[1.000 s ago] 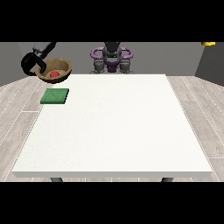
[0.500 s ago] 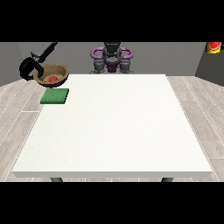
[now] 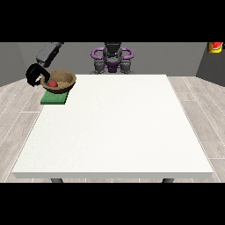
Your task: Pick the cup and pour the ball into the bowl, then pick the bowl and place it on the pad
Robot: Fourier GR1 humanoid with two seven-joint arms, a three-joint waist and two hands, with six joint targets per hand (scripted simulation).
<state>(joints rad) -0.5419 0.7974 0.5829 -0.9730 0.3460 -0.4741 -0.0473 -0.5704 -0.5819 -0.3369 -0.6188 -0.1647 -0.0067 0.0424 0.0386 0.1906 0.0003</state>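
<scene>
Lowered since a second ago, round brown wooden bowl (image 3: 58,81) with small red ball (image 3: 52,83) nears flat green square pad (image 3: 54,98) | black hand (image 3: 34,74) at view's left curls round bowl's rim | best: settle level, centred

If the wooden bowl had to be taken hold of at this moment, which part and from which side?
Take the bowl by its rim at the view's left, where the hand at the view's left already curls at it. The bowl sits upright above the green pad with the red ball inside, so keep it level.

front view, across table (image 3: 114,132), facing robot (image 3: 112,57)
</scene>
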